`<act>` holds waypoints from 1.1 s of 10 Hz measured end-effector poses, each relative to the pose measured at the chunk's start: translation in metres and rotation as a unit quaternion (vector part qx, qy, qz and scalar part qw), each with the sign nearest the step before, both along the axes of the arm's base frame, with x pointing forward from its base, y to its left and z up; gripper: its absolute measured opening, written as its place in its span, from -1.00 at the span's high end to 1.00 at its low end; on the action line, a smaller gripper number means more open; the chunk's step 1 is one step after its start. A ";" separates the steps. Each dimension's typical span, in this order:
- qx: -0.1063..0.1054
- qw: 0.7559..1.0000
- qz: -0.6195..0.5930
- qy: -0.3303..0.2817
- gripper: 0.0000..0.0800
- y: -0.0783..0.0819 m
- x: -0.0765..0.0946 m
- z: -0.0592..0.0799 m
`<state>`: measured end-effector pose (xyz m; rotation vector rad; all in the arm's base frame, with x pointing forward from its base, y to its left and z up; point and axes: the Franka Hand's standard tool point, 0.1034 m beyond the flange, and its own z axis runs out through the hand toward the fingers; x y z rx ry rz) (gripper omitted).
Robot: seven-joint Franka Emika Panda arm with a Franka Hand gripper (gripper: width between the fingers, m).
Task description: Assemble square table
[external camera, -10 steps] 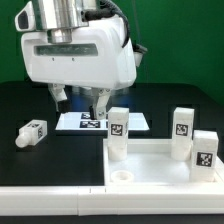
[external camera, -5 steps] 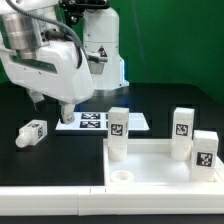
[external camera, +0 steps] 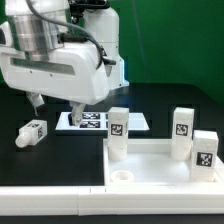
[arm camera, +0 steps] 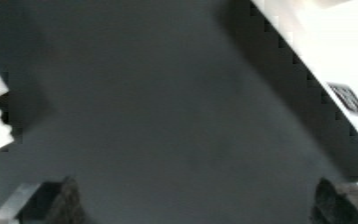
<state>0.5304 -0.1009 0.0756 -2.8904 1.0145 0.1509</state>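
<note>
At the exterior view's left edge the loose leg (external camera: 32, 132) lies on its side on the counter (external camera: 150, 100), long axis slanting. My hand (external camera: 55, 104) hangs spread and empty just upper right of it. Lower right sits the tabletop (external camera: 160, 165), three legs standing.

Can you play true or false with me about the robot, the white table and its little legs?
1. Three legs stand upright on the table top. True: one at, one at, one at.
2. The last leg stands upright on the black table. False: it lies on its side, apart from the table top.
3. The gripper is holding a leg. False: its fingers are apart with nothing between them.
4. The marker board lies flat behind the table top. True.
5. One corner hole of the table top has no leg in it. True.
</note>
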 end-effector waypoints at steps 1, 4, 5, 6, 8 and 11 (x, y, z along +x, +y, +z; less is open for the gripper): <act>-0.013 0.998 0.064 -0.014 -0.62 -0.007 -0.016 -0.007; -0.021 0.998 0.042 -0.032 -0.62 -0.027 -0.035 -0.018; -0.021 0.998 0.045 -0.032 -0.62 -0.025 -0.033 -0.018; -0.021 0.998 0.044 -0.032 -0.62 -0.026 -0.034 -0.018; -0.020 0.997 0.065 -0.032 -0.62 -0.034 -0.043 -0.024; -0.021 0.997 0.077 -0.013 -0.62 -0.064 -0.087 -0.041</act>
